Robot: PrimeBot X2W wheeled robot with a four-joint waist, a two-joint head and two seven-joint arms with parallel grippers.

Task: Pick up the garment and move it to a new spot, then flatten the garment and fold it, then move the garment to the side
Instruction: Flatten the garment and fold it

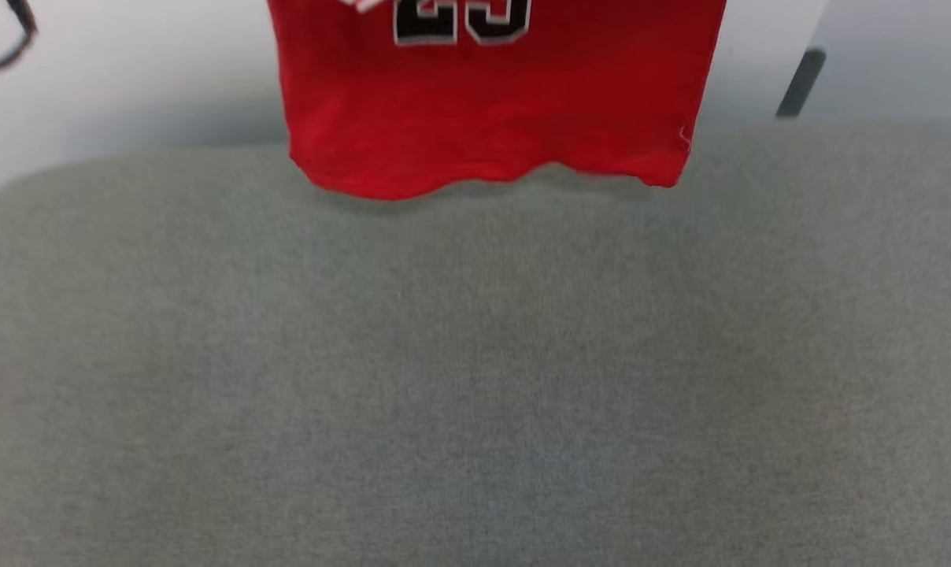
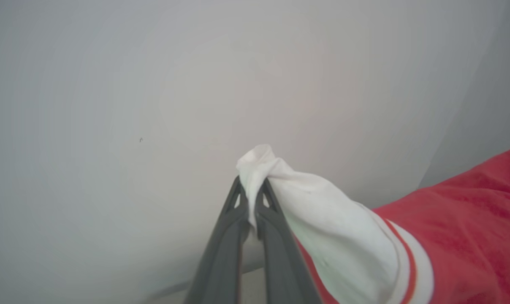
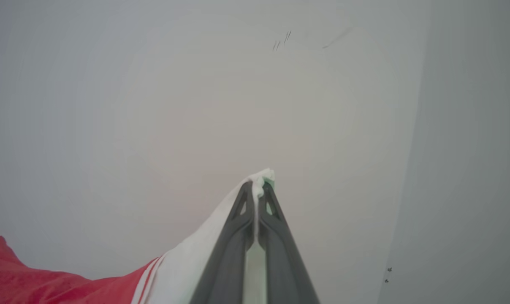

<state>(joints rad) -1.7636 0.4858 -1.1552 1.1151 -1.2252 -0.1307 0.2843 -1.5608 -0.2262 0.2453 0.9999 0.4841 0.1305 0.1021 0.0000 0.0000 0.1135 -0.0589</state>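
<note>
The garment (image 1: 483,102), a bright red shirt with black-and-white numbers, hangs at the top middle of the head view, its hem just above the far edge of a grey padded surface (image 1: 475,378). In the left wrist view my left gripper (image 2: 250,185) is shut on a bunched white sleeve (image 2: 322,219) of the garment, with red cloth trailing to the right. In the right wrist view my right gripper (image 3: 257,185) is shut on the other white sleeve (image 3: 196,257), with the red body at lower left. Both grippers point at a pale wall.
The grey padded surface fills the lower head view, with a rounded corner at far left. Behind it stands a pale wall (image 1: 129,79). A dark cable (image 1: 7,47) curls at top left and a dark post (image 1: 798,83) stands at top right.
</note>
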